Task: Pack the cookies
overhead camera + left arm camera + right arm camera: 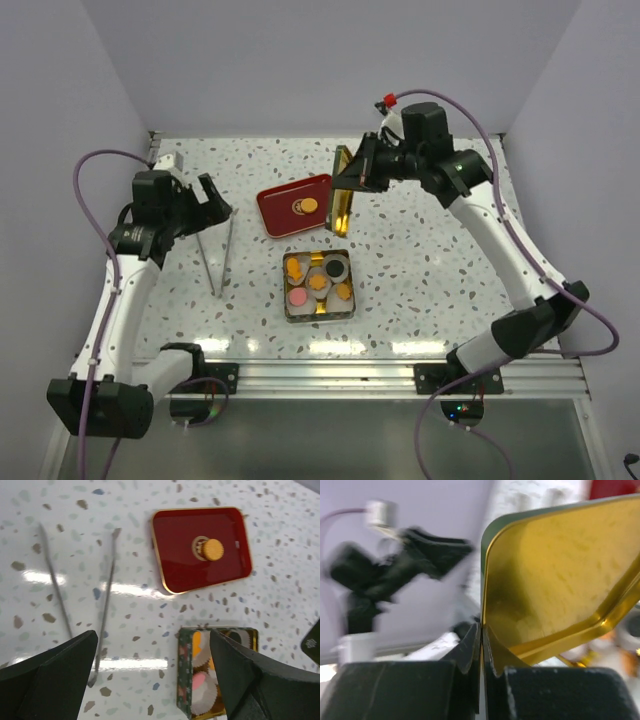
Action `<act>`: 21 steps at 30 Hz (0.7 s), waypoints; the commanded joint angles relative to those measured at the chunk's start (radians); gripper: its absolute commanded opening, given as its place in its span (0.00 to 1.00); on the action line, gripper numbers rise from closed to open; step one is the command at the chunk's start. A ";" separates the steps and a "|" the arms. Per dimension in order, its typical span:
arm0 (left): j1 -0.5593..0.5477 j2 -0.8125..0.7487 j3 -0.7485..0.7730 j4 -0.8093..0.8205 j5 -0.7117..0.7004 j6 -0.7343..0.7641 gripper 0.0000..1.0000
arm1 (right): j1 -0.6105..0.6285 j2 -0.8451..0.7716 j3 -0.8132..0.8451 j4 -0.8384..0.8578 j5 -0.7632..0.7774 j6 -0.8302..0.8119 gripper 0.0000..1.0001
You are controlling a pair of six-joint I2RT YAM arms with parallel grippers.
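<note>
Closest to the right wrist camera, the right pincer point(481, 650) is pressed together on the thin edge of a gold-lined tin lid point(560, 570), whose shiny inside fills much of the right half of that view. From above, the lid point(343, 190) stands on edge just beside the right side of the red tray point(280, 205); I cannot tell whether its lower edge touches the desk point(430, 280). One round yellow-orange biscuit of the cookies point(309, 206) sits near the middle of the tray, and the others (orange, pink and one dark) lie in white paper cups inside the open tin point(286, 290), just in front of the tray. The left pincer point(205, 200) is spread wide and holds nothing, above a pair of thin metal tongs point(215, 250) lying in a V on the desk, left of the tin.
</note>
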 commanded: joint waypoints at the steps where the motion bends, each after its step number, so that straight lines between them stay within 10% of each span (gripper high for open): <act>1: 0.006 -0.071 -0.091 0.241 0.291 -0.082 1.00 | 0.004 -0.094 -0.101 0.612 -0.360 0.398 0.00; 9: 0.039 -0.198 -0.474 1.007 0.680 -0.572 1.00 | 0.004 -0.096 -0.355 1.698 -0.398 1.201 0.00; 17: 0.150 -0.116 -0.804 1.993 0.714 -1.197 1.00 | 0.004 -0.042 -0.387 2.066 -0.331 1.488 0.00; 21: 0.150 -0.074 -0.830 2.169 0.668 -1.326 1.00 | 0.004 -0.017 -0.386 2.126 -0.330 1.526 0.00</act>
